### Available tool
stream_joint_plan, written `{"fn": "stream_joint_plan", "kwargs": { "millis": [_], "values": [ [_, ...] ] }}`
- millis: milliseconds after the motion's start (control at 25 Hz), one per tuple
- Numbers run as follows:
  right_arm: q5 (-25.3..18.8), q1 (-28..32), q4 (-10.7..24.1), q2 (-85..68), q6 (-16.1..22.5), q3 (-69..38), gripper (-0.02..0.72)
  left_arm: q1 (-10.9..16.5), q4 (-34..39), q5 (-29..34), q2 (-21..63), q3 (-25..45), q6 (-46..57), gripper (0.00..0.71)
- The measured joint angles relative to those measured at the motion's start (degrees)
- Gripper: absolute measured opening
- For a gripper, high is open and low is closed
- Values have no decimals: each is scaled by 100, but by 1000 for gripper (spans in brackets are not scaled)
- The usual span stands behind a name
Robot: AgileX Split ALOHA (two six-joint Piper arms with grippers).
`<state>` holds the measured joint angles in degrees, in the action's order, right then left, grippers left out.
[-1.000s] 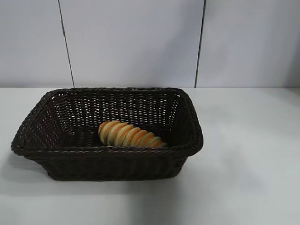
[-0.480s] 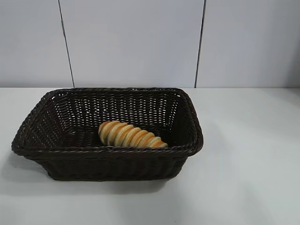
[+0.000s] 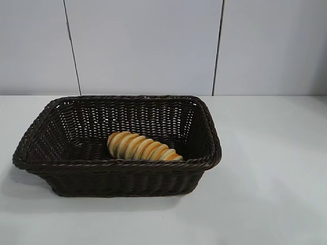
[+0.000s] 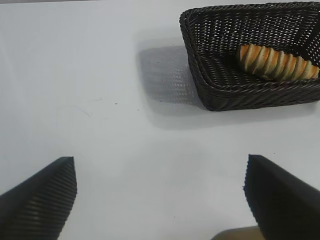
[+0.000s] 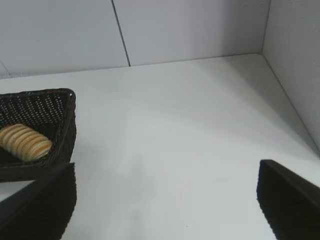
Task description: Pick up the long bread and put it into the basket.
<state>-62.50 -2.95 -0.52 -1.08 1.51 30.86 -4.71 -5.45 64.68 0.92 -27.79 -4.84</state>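
The long bread (image 3: 143, 147) lies inside the basket (image 3: 30, 138), on its floor toward the near wall and the right-hand half as the exterior view shows it, its long axis running roughly along the basket's length with the thicker end nearer the basket's middle and the tapered end slanting toward the near right corner. Nothing holds it or touches it apart from the wicker beneath; judged from how it lies, the placing is done and only the arms' drawing clear remains. The basket stands on the white table (image 3: 271, 168), in front of a pale panelled wall (image 3: 143, 46). Neither arm shows in the exterior view. In the left wrist view the left gripper (image 4: 160, 200) hangs over bare table well apart from the basket, its jaws spread wide and empty, with the basket ahead and off to one side and the bread lying crosswise to the line the gripper points along. In the right wrist view the right gripper (image 5: 167, 200) is likewise spread wide with nothing between its fingers; the basket's end wall is near one of its fingers, so this arm looks the nearer of the two, and the bread's rounded end shows just inside that wall.
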Motion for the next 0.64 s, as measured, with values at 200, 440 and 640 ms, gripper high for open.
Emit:
{"fn": "stream_joint_plan", "kwargs": {
  "millis": [200,440,640],
  "values": [
    [109,0,-23,0,0,-330,683,0,0,0,0,0,0,654],
    [57,0,-23,0,0,-411,683,0,0,0,0,0,0,654],
    [57,0,-23,0,0,-411,683,0,0,0,0,0,0,654]
  ]
}}
